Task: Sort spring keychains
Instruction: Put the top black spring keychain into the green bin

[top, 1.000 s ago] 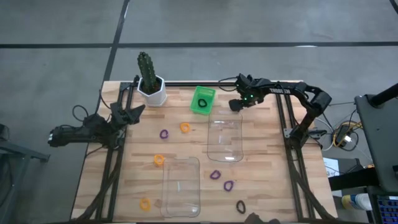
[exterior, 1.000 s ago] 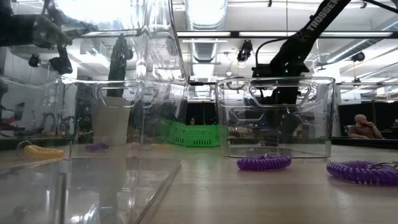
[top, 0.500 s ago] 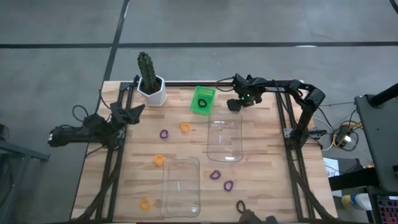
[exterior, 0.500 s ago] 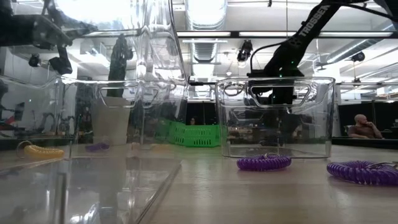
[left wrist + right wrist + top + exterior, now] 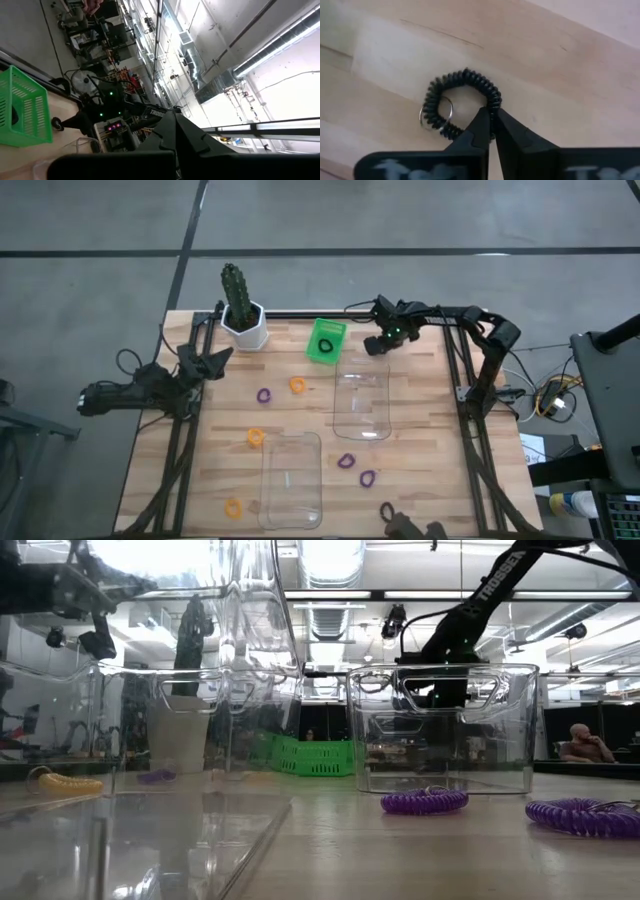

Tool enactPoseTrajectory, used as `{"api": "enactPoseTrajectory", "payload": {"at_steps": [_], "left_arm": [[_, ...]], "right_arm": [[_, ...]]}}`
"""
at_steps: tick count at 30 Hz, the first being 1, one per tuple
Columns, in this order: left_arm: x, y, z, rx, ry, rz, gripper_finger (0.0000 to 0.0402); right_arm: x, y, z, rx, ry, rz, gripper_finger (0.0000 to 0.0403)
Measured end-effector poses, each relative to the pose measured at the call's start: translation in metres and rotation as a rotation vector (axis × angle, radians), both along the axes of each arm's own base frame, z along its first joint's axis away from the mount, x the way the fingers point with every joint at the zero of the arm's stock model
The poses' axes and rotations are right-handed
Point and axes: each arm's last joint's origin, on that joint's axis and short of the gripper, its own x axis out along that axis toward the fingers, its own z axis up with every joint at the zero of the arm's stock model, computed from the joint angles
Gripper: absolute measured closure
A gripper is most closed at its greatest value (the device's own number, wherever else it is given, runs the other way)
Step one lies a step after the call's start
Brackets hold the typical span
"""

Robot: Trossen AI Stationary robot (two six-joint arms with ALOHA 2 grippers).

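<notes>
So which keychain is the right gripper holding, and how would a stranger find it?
Start at the green bin on the table's far side, beside the cactus. Right of it, the right gripper pinches a black coiled keychain carrying a metal ring; the table's loose keychains are mostly purple or orange.

the table [image 5: 420, 470] is pale wood planks on a grey concrete floor [image 5: 90, 240] crossed by dark seams. beyond it the low view shows a big workshop hall: bright strip lights [image 5: 330, 558] and ducts overhead, dark racks of equipment along the back, and a seated person [image 5: 583, 743] at far right. a grey cart [image 5: 610, 400] stands beside the table with cables [image 5: 555, 400] near it.
</notes>
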Motion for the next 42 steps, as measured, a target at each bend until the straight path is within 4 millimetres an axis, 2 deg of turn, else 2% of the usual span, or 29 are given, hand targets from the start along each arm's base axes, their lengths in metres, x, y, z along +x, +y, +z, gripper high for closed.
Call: {"api": "enactPoseTrajectory", "payload": {"at_steps": [7,13,17,21,28,31,42], "left_arm": [[0.0,0.0,0.0,0.006,0.004,0.002,0.0401],[0.0,0.0,0.0,0.006,0.004,0.002,0.0401],[0.0,0.0,0.0,0.007,0.005,0.002,0.0401],[0.0,0.0,0.0,0.007,0.005,0.002,0.0401],[0.0,0.0,-0.001,0.007,0.012,0.002,0.0401],[0.0,0.0,-0.001,0.007,0.013,0.002,0.0401],[0.0,0.0,-0.001,0.007,0.014,0.001,0.0401]], "right_arm": [[0.014,-0.01,0.041,-0.058,-0.048,0.038,0.0394],[0.032,-0.016,0.083,-0.146,-0.142,0.066,0.0394],[0.05,-0.012,0.108,-0.201,-0.219,0.1,0.0394],[0.064,-0.003,0.12,-0.227,-0.272,0.122,0.0394],[0.082,0.006,0.117,-0.23,-0.351,0.112,0.0394],[0.093,0.006,0.108,-0.21,-0.391,0.117,0.0394],[0.132,-0.004,0.069,-0.118,-0.35,0.145,0.0394]]}}
